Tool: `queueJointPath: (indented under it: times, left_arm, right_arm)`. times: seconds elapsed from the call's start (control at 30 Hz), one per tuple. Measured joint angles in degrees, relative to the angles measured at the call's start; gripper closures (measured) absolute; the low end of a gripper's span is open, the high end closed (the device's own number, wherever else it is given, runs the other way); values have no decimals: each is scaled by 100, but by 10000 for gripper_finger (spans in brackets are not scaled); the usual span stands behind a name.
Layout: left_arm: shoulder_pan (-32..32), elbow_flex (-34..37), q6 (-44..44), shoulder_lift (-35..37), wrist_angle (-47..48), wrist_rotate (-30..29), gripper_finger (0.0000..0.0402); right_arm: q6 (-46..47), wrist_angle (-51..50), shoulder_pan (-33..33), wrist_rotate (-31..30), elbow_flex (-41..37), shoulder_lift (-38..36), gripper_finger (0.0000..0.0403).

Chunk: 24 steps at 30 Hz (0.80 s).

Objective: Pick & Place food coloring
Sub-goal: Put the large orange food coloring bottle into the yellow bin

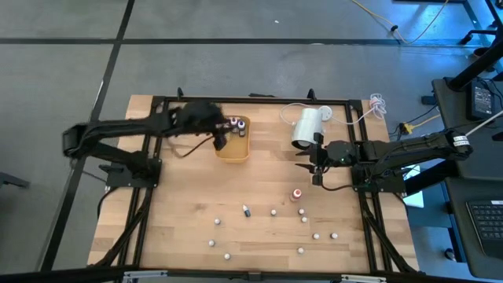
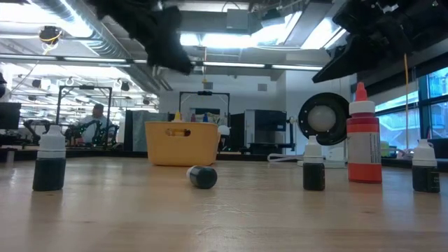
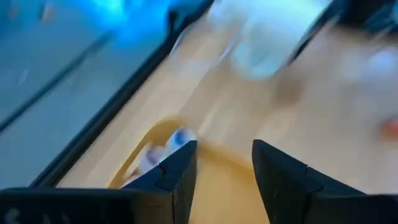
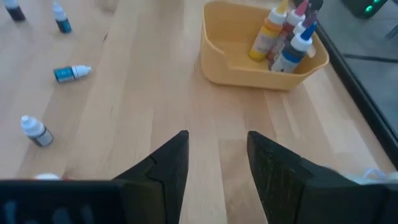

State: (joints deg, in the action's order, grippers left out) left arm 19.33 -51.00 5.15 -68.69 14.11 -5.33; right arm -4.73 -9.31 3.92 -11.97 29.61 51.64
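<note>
Table (image 1: 181, 236), both arms up, food coloring split between tray and open wood.

Your left gripper (image 1: 222, 140) hangs over the orange tray (image 1: 233, 150), fingers parted, nothing between them; a few bottles (image 4: 283, 34) stand in the tray's far end. Your right gripper (image 1: 316, 161) waits beside the white cylinder (image 1: 306, 127), fingers apart and empty. The rest of the food coloring (image 1: 271, 224) lies scattered over the near table, the red bottle (image 1: 297, 193) upright, one blue bottle (image 4: 72, 73) on its side.

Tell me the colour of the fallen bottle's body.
Blue, with a white cap; the fallen bottle shows best in the right wrist view.
</note>
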Motion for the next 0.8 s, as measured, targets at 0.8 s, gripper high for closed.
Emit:
queueJointPath:
  times: [0.8]
  left_arm:
    - [-1670,2843,16,1209,-4390,-118,258]
  right_arm:
    - [593,53,823,1095,901,357,89]
